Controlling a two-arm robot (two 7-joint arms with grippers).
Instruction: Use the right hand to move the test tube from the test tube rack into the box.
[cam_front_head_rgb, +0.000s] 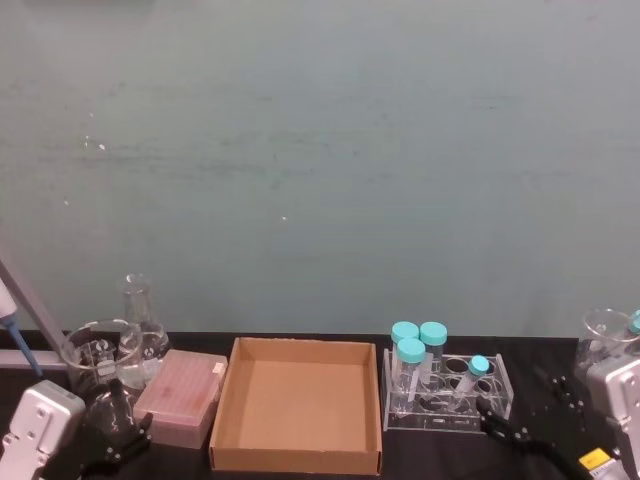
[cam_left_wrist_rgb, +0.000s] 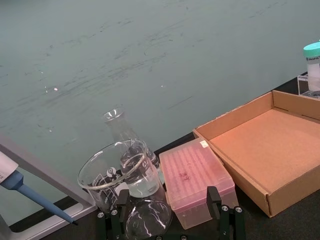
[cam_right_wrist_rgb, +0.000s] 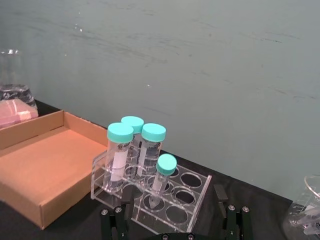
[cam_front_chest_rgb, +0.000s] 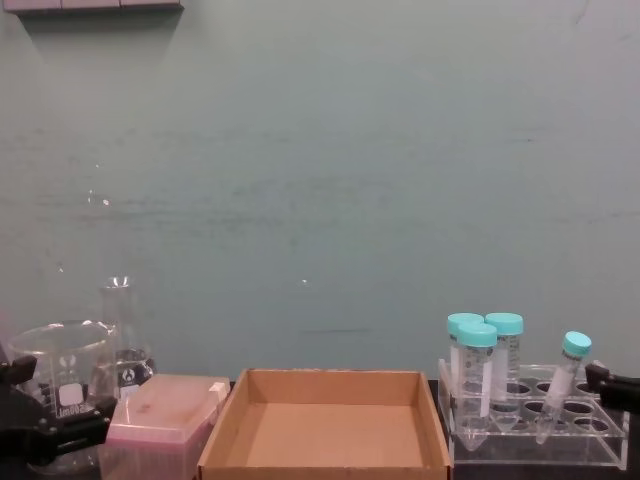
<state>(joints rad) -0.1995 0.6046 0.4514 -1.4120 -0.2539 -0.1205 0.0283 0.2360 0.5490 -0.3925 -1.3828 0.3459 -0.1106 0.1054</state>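
The slim test tube with a small teal cap leans in a front hole of the clear test tube rack. It also shows in the head view and chest view. Three wider teal-capped tubes stand at the rack's left end. The brown cardboard box lies empty left of the rack. My right gripper is open, low, just in front of the rack, holding nothing; it sits at the lower right of the head view. My left gripper is open at the far left.
A pink translucent box lies against the cardboard box's left side. A beaker and a conical flask crowd the left gripper. Another beaker stands right of the rack. A wall runs close behind.
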